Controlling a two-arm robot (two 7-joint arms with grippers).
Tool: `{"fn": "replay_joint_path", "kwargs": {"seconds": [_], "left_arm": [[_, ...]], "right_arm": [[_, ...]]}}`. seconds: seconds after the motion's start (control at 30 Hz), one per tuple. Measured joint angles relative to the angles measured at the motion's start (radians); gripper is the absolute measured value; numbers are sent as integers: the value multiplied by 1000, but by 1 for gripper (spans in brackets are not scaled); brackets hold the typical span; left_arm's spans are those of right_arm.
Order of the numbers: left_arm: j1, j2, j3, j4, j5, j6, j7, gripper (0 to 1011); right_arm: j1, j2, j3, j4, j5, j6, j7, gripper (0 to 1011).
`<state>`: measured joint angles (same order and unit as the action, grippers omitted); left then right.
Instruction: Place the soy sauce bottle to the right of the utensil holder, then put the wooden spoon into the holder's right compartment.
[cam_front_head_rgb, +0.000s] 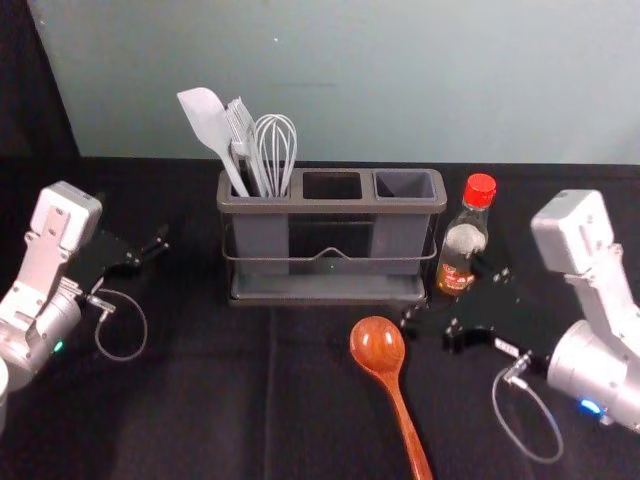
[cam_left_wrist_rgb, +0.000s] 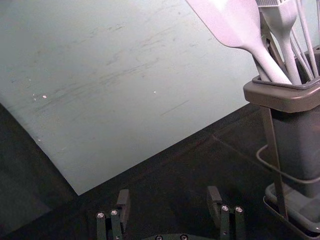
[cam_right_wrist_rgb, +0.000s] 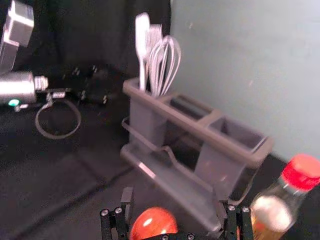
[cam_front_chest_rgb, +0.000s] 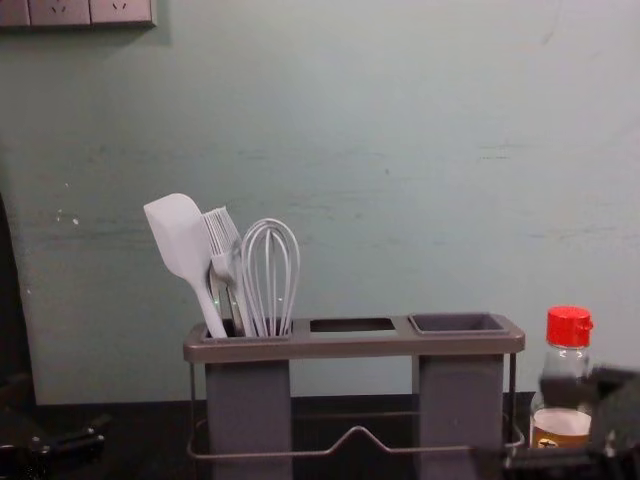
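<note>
The soy sauce bottle (cam_front_head_rgb: 465, 240) is located upright on the counter (cam_front_head_rgb: 200, 400), right of centre in the head view and just beside the right end of the utensil holder (cam_front_head_rgb: 330, 205); whether the two touch cannot be told. The first placement is therefore judged complete. The wooden spoon (cam_front_head_rgb: 378, 345) is laid flat at lower centre, bowl towards the holder. The right gripper (cam_right_wrist_rgb: 173, 200) is positioned between spoon and bottle, its fingers spread wide with nothing held. The left gripper (cam_left_wrist_rgb: 169, 197) is parked at the left of the head view, likewise spread and empty. Spoon pickup is judged to be next. Caution: one right finger is set close to the bottle's lower part; if the gripper is swung or closed before clearance is made, the bottle may be knocked over or shifted. If the spoon is gripped on its rounded bowl, slippage or rotation may result; a handle grip is advised. If the spoon is not turned upright and centred over the right compartment (cam_front_head_rgb: 405, 184), the rim may be struck, the holder pushed, or the middle opening entered by mistake.
</note>
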<state>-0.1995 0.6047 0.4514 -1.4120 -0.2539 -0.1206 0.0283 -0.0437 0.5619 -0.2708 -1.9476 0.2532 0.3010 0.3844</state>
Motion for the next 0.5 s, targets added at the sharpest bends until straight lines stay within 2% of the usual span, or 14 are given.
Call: {"fn": "replay_joint_path", "kwargs": {"seconds": [0.17, 0.3, 0.5], "left_arm": [[0, 0, 0, 0, 0, 0, 0, 1005], [0, 0, 0, 0, 0, 0, 0, 1005], [0, 0, 0, 0, 0, 0, 0, 1005]], "right_arm": [[18, 10, -18, -2, 24, 91, 10, 1002], [26, 17, -29, 5, 40, 115, 17, 1003], [31, 22, -36, 16, 52, 115, 20, 1003]]}}
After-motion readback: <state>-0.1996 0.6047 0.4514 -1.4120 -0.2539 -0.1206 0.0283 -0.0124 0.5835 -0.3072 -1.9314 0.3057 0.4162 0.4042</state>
